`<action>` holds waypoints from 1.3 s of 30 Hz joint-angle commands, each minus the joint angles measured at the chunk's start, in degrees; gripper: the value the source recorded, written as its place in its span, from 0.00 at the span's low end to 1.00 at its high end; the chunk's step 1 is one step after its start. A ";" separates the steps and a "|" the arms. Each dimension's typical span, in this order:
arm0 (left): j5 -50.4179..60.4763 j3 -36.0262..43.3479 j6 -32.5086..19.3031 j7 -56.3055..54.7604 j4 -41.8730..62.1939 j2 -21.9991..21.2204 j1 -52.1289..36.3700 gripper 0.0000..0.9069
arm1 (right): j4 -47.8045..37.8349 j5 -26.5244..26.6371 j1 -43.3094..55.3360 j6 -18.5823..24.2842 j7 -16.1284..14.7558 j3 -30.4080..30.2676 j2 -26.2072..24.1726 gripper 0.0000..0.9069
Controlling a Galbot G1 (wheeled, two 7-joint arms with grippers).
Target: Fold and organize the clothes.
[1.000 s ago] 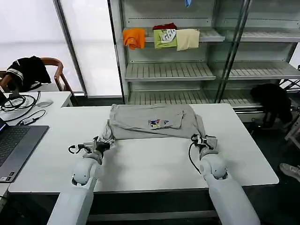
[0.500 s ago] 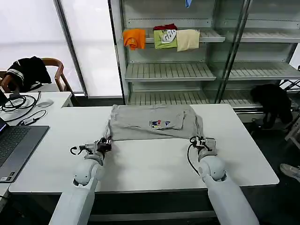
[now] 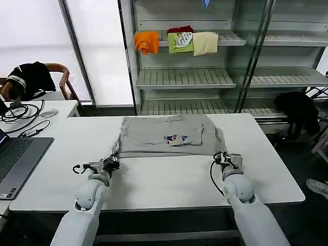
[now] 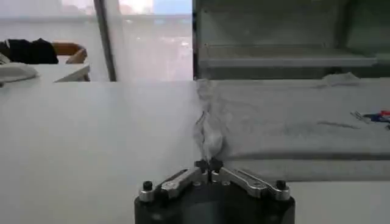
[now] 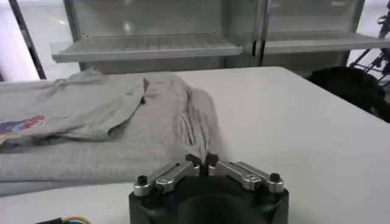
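1. Centrally on the white table (image 3: 164, 179) lies 1 light grey T-shirt (image 3: 154, 139), folded into a wide band w/ a small multicoloured square print (image 3: 176, 139) facing up, right of its middle. It sits on the far half of the tabletop, its near edge running left-right.
2. L gripper (image 3: 109, 163) is at the shirt's near-left corner; in the left wrist view its fingertips (image 4: 209, 164) are closed together on a bunched bit of grey cloth, which rises in a crease from the tips toward the shirt body.
3. R gripper (image 3: 227, 158) is at the near-right corner; the right wrist view shows it (image 5: 202, 160) pinched narrow on the gathered cloth edge, w/ folds fanning away from the tips.
4. Both arms reach in from the near side of the table, roughly level w/ each other, 1 at each end of the shirt's near edge.
5. Behind the table stands a metal shelf unit (image 3: 184, 77); on an upper shelf lie 4 folded garments, orange (image 3: 147, 41), green (image 3: 180, 42), cream (image 3: 205, 43) side by side, and red behind the green.
6. Far left: a laptop (image 3: 18, 159) on a side desk, cables (image 3: 20, 114) beyond it, and a chair w/ a black garment (image 3: 28, 77) draped over it.
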 commanded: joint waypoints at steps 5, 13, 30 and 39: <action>-0.14 -0.40 -0.12 -1.44 -17.47 2.53 12.16 0.01 | 12.47 1.73 -7.53 0.16 1.85 1.20 -3.13 0.00; 0.30 -0.54 -0.23 -2.04 -26.94 2.50 22.65 0.01 | 21.08 1.31 -16.28 0.24 3.31 2.66 -1.87 0.00; 0.49 -7.62 -1.57 -1.44 -34.51 2.34 36.36 0.01 | 32.73 -1.76 -34.04 0.35 9.06 5.92 -1.48 0.00; 0.46 -9.40 -2.75 -0.74 -34.85 1.30 39.18 0.01 | 32.40 -4.20 -36.64 2.03 8.88 5.84 -1.26 0.96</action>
